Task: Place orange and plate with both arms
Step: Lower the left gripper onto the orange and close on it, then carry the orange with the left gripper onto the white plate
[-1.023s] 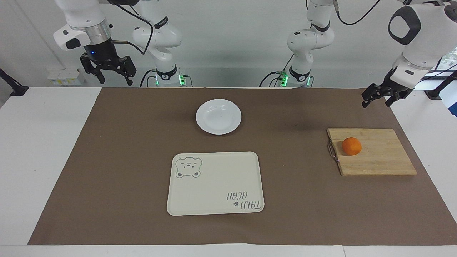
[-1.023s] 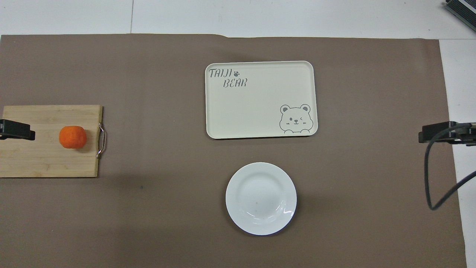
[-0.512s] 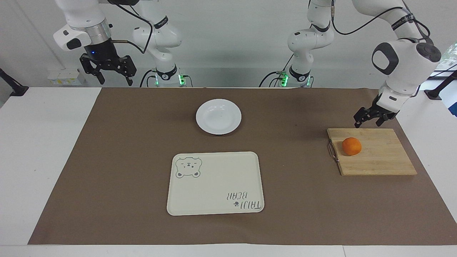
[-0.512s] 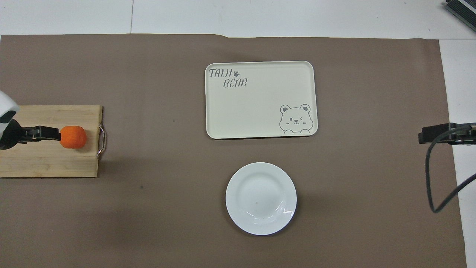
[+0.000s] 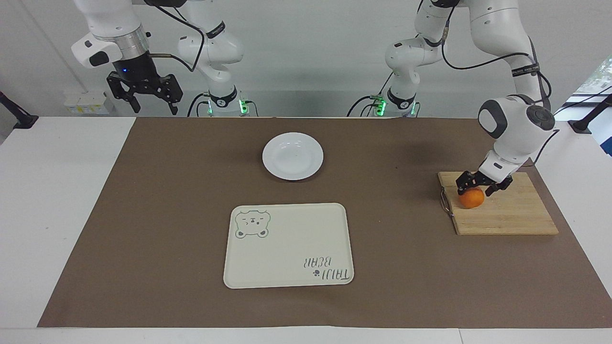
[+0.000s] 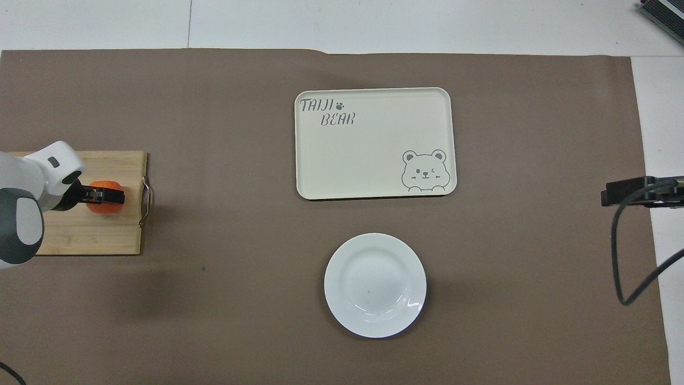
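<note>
The left gripper (image 5: 475, 186) is set down over the orange (image 5: 471, 198) on the wooden cutting board (image 5: 511, 215), fingers spread wide on either side of the fruit, contact not confirmable. The right gripper (image 5: 152, 99) is held waiting in the air at the right arm's end, fingers apart and empty. The white plate (image 5: 292, 156) is seen nearer the robots than the bear-print tray (image 5: 288, 246), apart from it.

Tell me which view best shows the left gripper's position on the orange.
The facing view: the left gripper straddles the orange on the cutting board, fingers open. In the overhead view the gripper and arm cover most of the orange.
</note>
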Controlling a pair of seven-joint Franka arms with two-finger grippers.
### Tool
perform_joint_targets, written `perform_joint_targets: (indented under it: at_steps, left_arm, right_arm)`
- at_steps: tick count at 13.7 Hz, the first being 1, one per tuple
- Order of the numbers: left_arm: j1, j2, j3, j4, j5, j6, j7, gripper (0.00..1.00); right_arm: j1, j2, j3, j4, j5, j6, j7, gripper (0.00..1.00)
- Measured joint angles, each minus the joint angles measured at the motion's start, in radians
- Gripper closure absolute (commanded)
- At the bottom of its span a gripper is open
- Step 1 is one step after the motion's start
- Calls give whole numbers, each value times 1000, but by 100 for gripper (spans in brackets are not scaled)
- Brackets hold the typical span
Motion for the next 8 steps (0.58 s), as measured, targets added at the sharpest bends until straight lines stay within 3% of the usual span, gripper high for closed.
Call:
perform_joint_targets:
  at_steps: [1, 5, 8]
  left_arm:
    - [0, 11, 0, 0, 0, 5, 3, 100]
    - [0, 7, -3, 14, 0, -1, 9, 100]
    - [-17, -37, -15, 70, 0, -110, 1, 100]
  right_arm:
    - [-2, 3, 0, 1, 0, 1, 0, 0]
    - [-4, 9, 0, 2, 0, 2, 0, 0]
    - [-4, 9, 0, 2, 0, 1, 0, 0]
